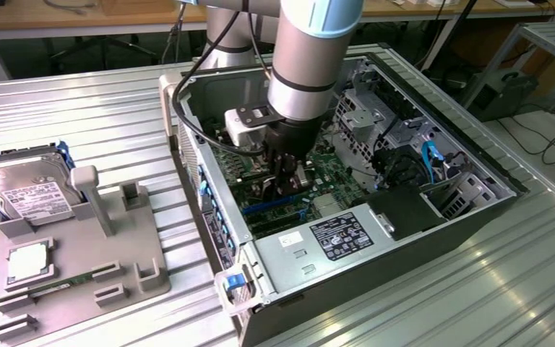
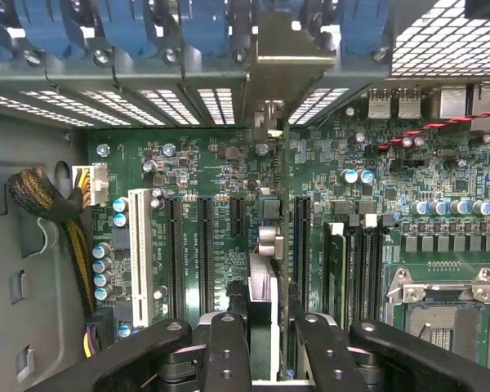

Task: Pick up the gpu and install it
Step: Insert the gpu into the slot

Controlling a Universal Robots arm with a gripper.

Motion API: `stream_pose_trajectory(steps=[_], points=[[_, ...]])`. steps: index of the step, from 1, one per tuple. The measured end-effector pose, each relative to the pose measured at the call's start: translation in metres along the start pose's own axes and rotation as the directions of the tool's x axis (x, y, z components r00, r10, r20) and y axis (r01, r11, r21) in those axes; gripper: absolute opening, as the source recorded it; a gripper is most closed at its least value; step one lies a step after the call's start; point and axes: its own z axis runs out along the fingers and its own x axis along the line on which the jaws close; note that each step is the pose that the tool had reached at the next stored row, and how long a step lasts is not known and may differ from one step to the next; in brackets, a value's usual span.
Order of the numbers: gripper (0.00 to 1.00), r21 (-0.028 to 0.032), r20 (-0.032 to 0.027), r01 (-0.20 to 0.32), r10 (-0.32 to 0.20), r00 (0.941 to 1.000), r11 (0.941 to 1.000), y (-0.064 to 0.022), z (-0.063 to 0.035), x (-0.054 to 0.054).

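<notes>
A ribbed metal table [image 1: 95, 108] with long raised slats carries everything. On the exterior view's right of it lies an open computer case [image 1: 470, 217], its side panel off. At the exterior view's left, well apart from the case, a grey parts holder [image 1: 80, 278] rests flat on the slats, near the table's near edge.

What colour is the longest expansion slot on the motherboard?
White; the expansion slot shows best in the wrist view, beside black ones.
</notes>
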Motion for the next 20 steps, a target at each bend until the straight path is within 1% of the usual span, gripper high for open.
stream_pose_trajectory(steps=[11, 16, 19, 20], points=[[0.27, -0.0002, -0.0001, 0.0, 0.0, 1.0, 1.0, 0.0002, 0.0047, -0.001], [0.27, -0.0023, -0.0005, 0.0, 0.0, 1.0, 1.0, 0.0004, 0.0089, -0.001], [0.27, -0.003, 0.0008, 0.0, 0.0, 1.0, 1.0, 0.0004, 0.0114, -0.001], [0.27, -0.004, 0.0001, 0.0, 0.0, 1.0, 1.0, 0.0004, 0.0117, -0.001]])
